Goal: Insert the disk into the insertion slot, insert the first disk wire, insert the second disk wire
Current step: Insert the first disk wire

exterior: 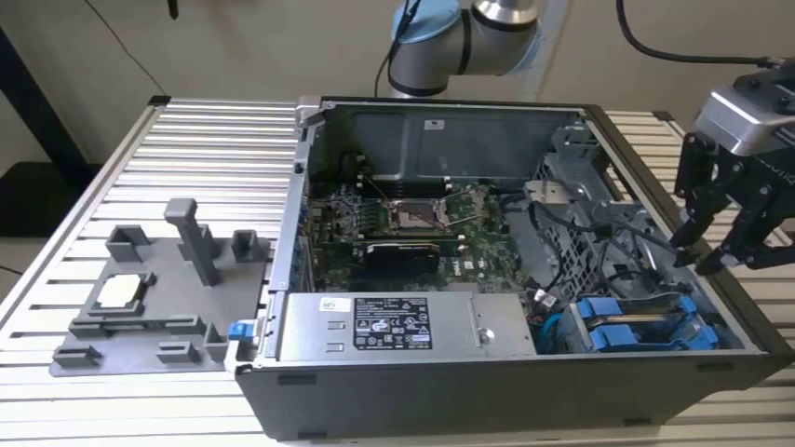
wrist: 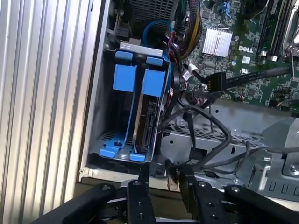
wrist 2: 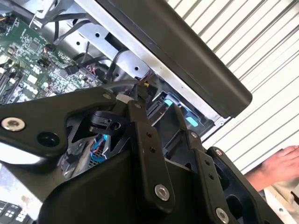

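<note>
- In the exterior view an open computer case [exterior: 522,391] lies on a slatted metal table [exterior: 199,158] before a plain pale wall. A grey tray [exterior: 149,307] sits on the slats towards this view's left, well apart from the work.
- The gripper [exterior: 698,259] hangs over the case's rim on this view's right, its fingers apart and holding nothing. The disk [exterior: 634,331], in its blue carrier, already sits in the case's near corner beside the power supply [exterior: 385,326].
- In the second wrist view the gripper's black links cover the foreground. Behind them run the case's dark rim [wrist 2: 196,70] and the pale slats [wrist 2: 261,56]; a person's hand [wrist 2: 285,163] rests at the table's edge.
- In the first wrist view the gripper [wrist: 163,175] hovers apart from the slot [wrist: 108,135], empty. The disk [wrist: 142,119] stands on edge inside it, between blue rails. Black wires [wrist: 205,128] loop just beside the cage; whether any is plugged in cannot be told.
</note>
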Tool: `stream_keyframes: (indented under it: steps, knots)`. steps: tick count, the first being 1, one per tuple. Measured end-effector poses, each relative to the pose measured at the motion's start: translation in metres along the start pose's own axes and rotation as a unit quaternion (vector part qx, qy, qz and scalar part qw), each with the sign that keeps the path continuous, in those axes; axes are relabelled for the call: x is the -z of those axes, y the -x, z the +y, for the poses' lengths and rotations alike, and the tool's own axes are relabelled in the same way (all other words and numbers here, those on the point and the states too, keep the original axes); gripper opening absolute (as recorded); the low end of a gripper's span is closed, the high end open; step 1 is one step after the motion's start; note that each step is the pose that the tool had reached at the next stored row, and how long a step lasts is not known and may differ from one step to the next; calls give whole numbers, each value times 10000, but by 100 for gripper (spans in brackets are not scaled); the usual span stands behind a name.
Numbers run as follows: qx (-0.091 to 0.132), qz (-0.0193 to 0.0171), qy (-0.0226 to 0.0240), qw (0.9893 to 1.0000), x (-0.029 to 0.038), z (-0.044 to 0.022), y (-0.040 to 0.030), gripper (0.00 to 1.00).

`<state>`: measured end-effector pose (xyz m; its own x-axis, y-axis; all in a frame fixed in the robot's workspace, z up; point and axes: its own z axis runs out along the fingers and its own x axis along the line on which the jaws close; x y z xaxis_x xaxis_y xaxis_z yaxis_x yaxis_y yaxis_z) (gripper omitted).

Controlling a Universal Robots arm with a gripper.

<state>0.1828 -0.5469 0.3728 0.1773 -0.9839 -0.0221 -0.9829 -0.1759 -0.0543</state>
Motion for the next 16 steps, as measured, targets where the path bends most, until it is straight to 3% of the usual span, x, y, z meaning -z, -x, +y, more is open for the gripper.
stream_keyframes:
  steps: [7,9,10,13,16]
  knots:
    - [74,9,5,10000,-39,-31,33,40]
    - [81,45,54,9999,-40,-39,39,37]
    - [82,68,91,9999,-42,-45,40,25]
    - [83,113,178,9997,-43,-69,41,19]
    - [83,117,185,9997,-42,-70,41,19]
